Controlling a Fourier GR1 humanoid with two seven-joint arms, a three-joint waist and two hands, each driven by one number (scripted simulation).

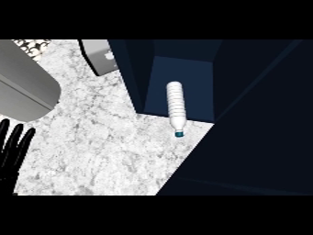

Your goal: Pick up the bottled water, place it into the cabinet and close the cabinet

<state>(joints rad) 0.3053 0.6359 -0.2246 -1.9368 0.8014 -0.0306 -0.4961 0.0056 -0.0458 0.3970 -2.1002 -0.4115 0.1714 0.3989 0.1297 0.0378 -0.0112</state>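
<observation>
While the bottle [176, 106] is lying in the cabinet [186, 69], my left hand [3, 149] is resting far left, fingers [25, 137] spread, touching nothing.

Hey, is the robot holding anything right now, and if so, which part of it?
Nothing is held. The left hand rests open at the left edge, and the clear ribbed water bottle with teal cap lies untouched in the dark blue cabinet.

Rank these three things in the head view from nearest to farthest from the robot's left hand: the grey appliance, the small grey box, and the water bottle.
Measured from the left hand, open at the view's left edge:
1. The grey appliance, just above the hand at the upper left.
2. The small grey box, at the counter's top edge, right of the appliance.
3. The water bottle, lying in the open cabinet with its cap over the counter.
</observation>
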